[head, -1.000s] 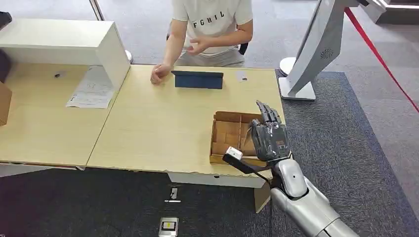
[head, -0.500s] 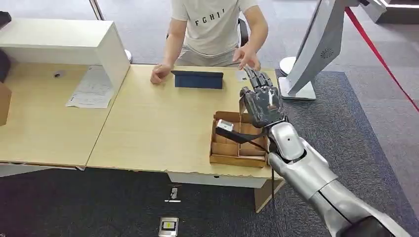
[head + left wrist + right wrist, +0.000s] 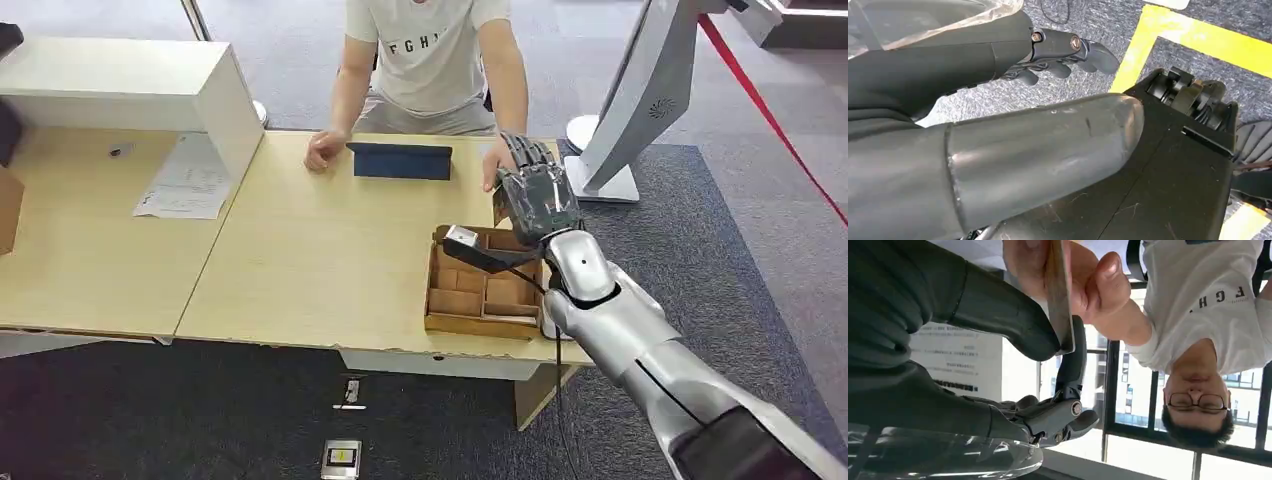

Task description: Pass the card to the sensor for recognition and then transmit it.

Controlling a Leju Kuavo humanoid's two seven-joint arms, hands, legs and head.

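At the far right corner of the wooden table (image 3: 300, 250), I have the right hand (image 3: 535, 195) raised above the compartmented cardboard box (image 3: 480, 285), meeting the person's hand (image 3: 1088, 285). In the right wrist view, the card (image 3: 1060, 300) stands edge-on between the thick grey thumb (image 3: 1013, 325) and one dark finger (image 3: 1073, 360), while the person's fingers also clasp it. I judge the pinch as engaged, though I cannot tell how firmly; the remaining fingers stay spread.

Risks from this position:
- If the person releases before the pinch is secure, the card may drop into the box or onto the carpet.
- A thin edge-on card can pivot or slip between thumb and finger.

The left hand (image 3: 1063, 50) hangs beside the body, fingers open and nearly straight, holding nothing.
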